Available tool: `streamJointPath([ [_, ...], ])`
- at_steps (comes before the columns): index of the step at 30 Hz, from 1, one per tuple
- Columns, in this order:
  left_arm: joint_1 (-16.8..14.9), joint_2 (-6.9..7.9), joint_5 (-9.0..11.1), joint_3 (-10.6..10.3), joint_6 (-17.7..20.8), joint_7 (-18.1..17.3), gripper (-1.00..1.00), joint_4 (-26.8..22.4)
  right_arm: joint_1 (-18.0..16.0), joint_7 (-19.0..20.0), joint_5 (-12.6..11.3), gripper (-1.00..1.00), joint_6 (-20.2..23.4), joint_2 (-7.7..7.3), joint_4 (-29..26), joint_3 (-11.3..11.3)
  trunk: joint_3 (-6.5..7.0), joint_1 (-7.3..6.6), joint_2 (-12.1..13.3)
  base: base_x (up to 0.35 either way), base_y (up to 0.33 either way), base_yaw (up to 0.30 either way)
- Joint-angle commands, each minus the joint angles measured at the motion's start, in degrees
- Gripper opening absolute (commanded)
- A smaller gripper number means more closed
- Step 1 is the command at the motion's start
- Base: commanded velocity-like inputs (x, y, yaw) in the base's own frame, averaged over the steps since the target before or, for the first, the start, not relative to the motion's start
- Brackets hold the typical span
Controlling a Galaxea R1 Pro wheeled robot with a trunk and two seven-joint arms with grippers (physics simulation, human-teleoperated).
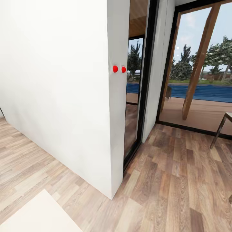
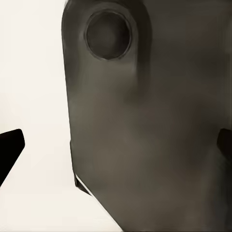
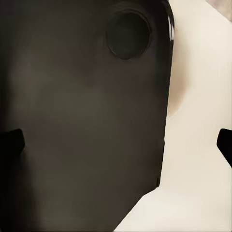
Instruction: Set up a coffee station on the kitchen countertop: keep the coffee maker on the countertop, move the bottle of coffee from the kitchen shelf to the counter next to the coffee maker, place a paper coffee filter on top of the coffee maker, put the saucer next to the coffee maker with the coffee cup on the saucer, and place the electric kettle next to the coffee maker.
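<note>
At the head view's lower left a pale cream slab (image 1: 38, 214) juts in over the wood-plank floor (image 1: 174, 180). Just beyond it a white wall (image 1: 54, 83) runs up to a corner, and on the narrow end face of that corner sit two round red buttons (image 1: 119, 69) side by side on a white plate. Right of the wall end stands a dark-framed glass door (image 1: 135, 96), then a white pillar (image 1: 158, 71), then a wide window with a slanted wooden beam (image 1: 198, 64) outside, trees and a blue strip of water behind it. At the far right edge a thin dark leg (image 1: 218, 130) of some furniture reaches the floor. None of the coffee station's things appear in these views. In the left wrist view the left gripper (image 2: 116, 145) has its jaws spread wide, one dark fingertip (image 2: 9, 147) at each side edge, nothing between them, before a dark rounded body (image 2: 145, 135) on pale ground. In the right wrist view the right gripper (image 3: 116, 145) likewise has its jaws spread and empty, facing a similar dark panel (image 3: 82, 125).
</note>
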Motion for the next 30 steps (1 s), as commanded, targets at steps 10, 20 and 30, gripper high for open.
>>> streamJointPath([
  [10,-0.04,-0.14,-0.09,0.05,-0.3,-0.18,1.0,-1.05,-1.11,-0.18,0.0,1.0,0.09,2.66,-2.63,-0.12,-0.03,0.0,-0.01,0.0,0.0,0.0],
  [20,-0.05,-0.18,-0.09,0.09,-0.33,-0.18,1.0,-1.23,-1.33,0.05,-0.17,1.0,-0.22,3.24,-3.24,-0.17,-0.03,0.0,-0.01,0.0,0.0,0.0],
  [30,-0.06,-0.38,0.31,0.18,-0.35,-0.18,1.0,-1.23,-1.33,0.09,-0.17,1.0,-0.61,3.03,-4.04,-0.26,-0.1,0.0,-0.01,0.0,0.0,0.067],
])
